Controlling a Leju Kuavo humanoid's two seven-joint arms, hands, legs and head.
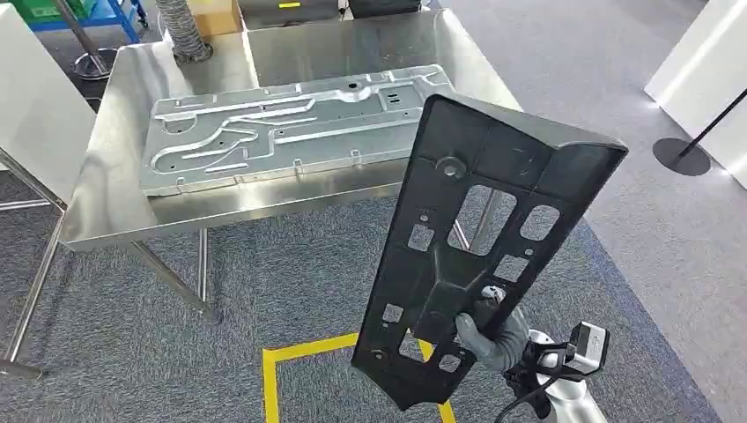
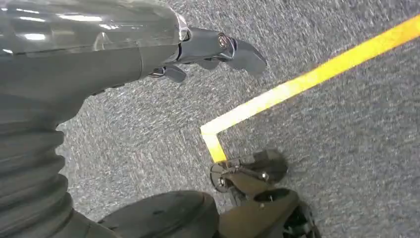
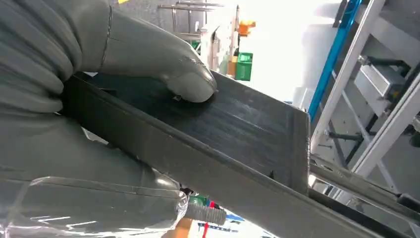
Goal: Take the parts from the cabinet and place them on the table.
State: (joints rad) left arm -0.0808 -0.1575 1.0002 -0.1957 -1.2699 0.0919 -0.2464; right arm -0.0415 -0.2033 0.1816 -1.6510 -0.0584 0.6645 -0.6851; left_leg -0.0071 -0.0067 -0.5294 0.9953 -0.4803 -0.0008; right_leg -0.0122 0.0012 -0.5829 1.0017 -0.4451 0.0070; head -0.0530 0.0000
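The left hand point(image 2: 198, 54) hangs over grey carpet point(image 2: 346, 148) near a corner of yellow floor tape point(image 2: 297, 87); its fingers point(image 2: 242, 53) are open and extended with nothing between them; further along, in the head view, the steel desk point(image 1: 114, 203) carries a silver stamped metal panel point(image 1: 282, 132) lying flat, its long side running across the desktop; to the right of that and nearer the camera stands the black plastic part point(image 1: 476, 238) — a long panel with rectangular cut-outs — held up in the air, tilted so that its upper end leans toward the right and overlaps the desk's front right corner in the picture, its lower end down near the yellow tape point(image 1: 299, 352) on the floor; the right hand point(image 1: 493, 330) grasps this part near its lower end, from the right edge, the fingers point(image 1: 476, 330) wrapped onto the face beside a cut-out; the right wrist view shows it closely — the grey thumb point(image 3: 190, 82) pressed flat on the dark ribbed face of the part point(image 3: 247, 129), the rest of the hand point(image 3: 59, 99) beneath its edge; the right forearm comes up from the lower right corner of the head view.
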